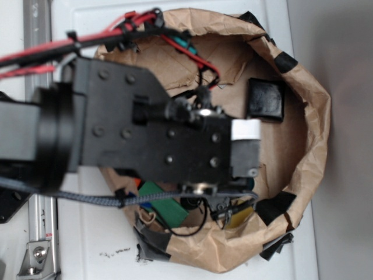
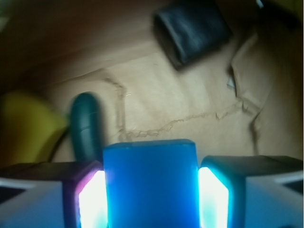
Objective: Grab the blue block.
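Observation:
In the wrist view the blue block fills the space between my fingers, its bright blue flat face pointing forward. My gripper is shut on it, with the glowing left pad and right pad pressed against its two long sides. The block hangs above the brown paper floor. In the exterior view the black arm reaches over the paper nest from the left and hides both the block and the fingertips.
A black square pad lies ahead on the paper. A dark green oval piece and a yellow piece sit left of the fingers. A green rectangular block lies at the near rim. Crumpled paper walls ring the area.

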You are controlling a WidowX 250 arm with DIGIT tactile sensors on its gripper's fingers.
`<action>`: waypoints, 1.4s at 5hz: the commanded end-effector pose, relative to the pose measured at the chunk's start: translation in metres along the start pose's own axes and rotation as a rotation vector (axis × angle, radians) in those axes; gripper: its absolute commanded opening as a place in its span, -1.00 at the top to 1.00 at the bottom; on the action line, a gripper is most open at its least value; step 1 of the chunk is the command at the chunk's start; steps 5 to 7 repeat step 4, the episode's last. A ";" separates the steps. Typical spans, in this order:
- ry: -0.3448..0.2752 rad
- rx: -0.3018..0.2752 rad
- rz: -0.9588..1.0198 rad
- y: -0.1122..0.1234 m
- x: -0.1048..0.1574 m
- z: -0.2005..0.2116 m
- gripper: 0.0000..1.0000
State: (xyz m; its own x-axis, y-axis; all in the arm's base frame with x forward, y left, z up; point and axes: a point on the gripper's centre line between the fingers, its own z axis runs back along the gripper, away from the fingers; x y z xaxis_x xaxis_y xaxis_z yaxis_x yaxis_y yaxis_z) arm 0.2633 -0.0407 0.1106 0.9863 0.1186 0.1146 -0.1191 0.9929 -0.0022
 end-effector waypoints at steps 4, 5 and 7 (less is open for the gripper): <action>-0.018 -0.001 -0.041 0.076 -0.002 0.033 1.00; -0.018 -0.001 -0.041 0.076 -0.002 0.033 1.00; -0.018 -0.001 -0.041 0.076 -0.002 0.033 1.00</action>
